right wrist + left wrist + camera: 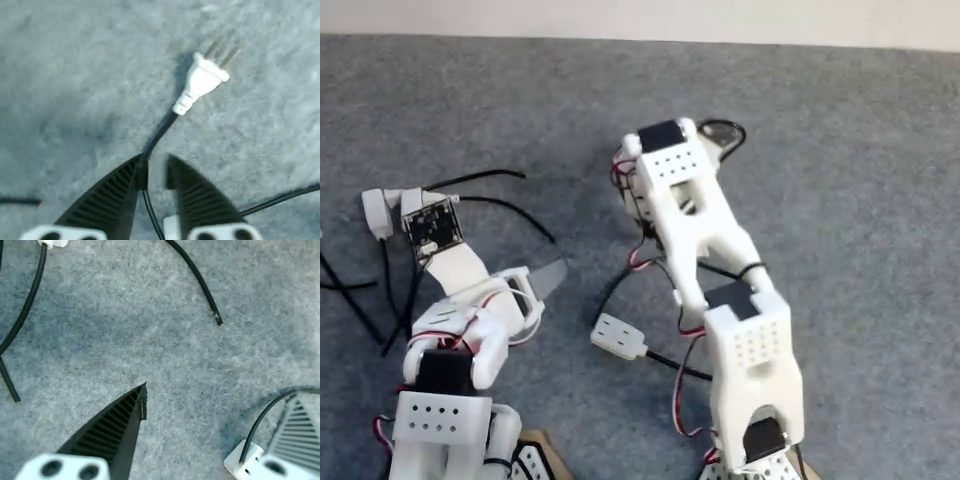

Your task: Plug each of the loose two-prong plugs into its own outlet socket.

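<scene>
From above, the left gripper (pixel 535 285) hangs low over the grey mat (pixel 840 150). The white socket (pixel 618 337) lies just beside it on a black lead (pixel 665 362), between the two arms. An outer plug (pixel 378 212) rests in a socket well off to the left, and the right arm (pixel 700 220) stretches away up the table.

Through the left wrist camera, the left gripper (pixel 220 392) has its fingers wide apart with nothing between them. The socket (pixel 242 462) sits near one finger, and a bare cable end (pixel 217 320) lies farther off on the mat.

Through the right wrist camera, the right gripper (pixel 155 165) straddles the cord (pixel 160 132) just behind a white plug (pixel 202 80). The plug lies flat with its two prongs pointing away. The view is smeared, but the gap looks wider than the cord, so I take the fingers as slightly apart and not clamped.

This looks like the pick-up step for that plug, with another already plugged in. Next, the right gripper should close on the plug's body rather than the thin cord. It then has to carry the plug to the socket with the prongs squared to the slots, while the left gripper steadies the socket.
</scene>
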You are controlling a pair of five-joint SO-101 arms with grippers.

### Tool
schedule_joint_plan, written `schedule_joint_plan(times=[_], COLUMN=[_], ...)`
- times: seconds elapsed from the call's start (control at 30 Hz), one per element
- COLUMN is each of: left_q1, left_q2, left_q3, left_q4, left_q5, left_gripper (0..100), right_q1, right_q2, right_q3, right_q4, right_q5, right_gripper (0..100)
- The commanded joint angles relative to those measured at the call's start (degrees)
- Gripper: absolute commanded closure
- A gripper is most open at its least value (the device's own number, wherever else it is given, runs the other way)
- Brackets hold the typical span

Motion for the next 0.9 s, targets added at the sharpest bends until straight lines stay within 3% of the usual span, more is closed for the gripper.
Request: schedule_joint_plan(times=[0.0,0.1,0.5,0.77,0.87], left_q1=[0.48,0.48,0.57,0.57,0.57], left_q2=[-0.13,-0.13,-0.13,-0.13,-0.13], left_q3=[-0.31,-0.31,-0.31,-0.31,-0.31], left_q4=[-0.97,-0.97,-0.97,-0.97,-0.97], left_q5=[0.35,0.35,0.35,0.35,0.44], left_gripper=[60,60,60,60,60], right_q1=[1.10,1.54,4.79,4.88,4.97], right_q2=[0.22,1.80,7.60,7.96,7.96], right_q3=[-3.03,-3.12,-3.47,-3.47,-3.47], right_q4=[1.19,0.75,-6.55,-8.31,-8.22], right_q5=[-3.87,-5.63,-5.36,-5.36,-5.54], right_gripper=[77.5,71.4,72.2,99.8,98.8])
